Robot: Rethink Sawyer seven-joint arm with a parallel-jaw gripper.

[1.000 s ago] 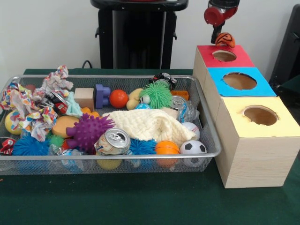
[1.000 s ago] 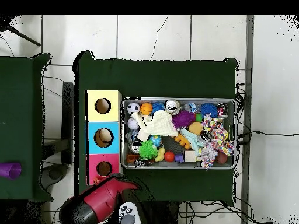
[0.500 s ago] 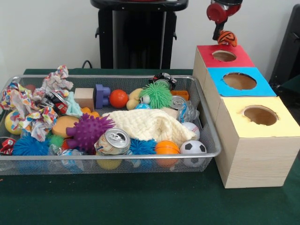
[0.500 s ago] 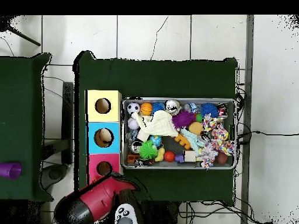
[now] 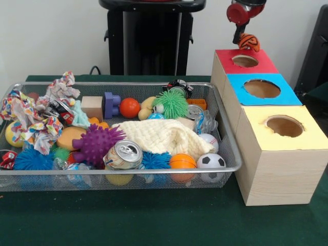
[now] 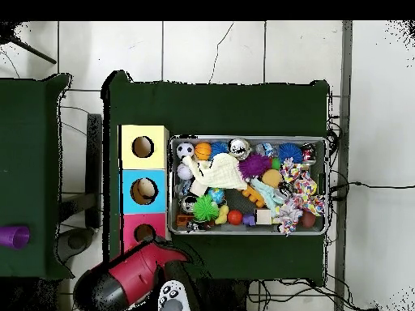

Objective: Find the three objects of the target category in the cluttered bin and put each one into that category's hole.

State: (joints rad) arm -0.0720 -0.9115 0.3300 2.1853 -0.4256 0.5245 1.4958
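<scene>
Above the red-topped wooden box's round hole, the tool stayed clamped on a small orange object with black stripes. Beside the boxes, the wire-mesh bin sat crowded on the green table.

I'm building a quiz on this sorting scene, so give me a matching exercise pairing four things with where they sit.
Things:
1. soccer ball
2. soda can
3. orange-and-black object
4. wooden block

Places:
A. bin's far side, beside the blue toy
B. bin's near right corner
C. at the gripper, above the red hole
D. near rim, front of purple spiky ball

Pairs: 1-B, 2-D, 3-C, 4-A
</scene>
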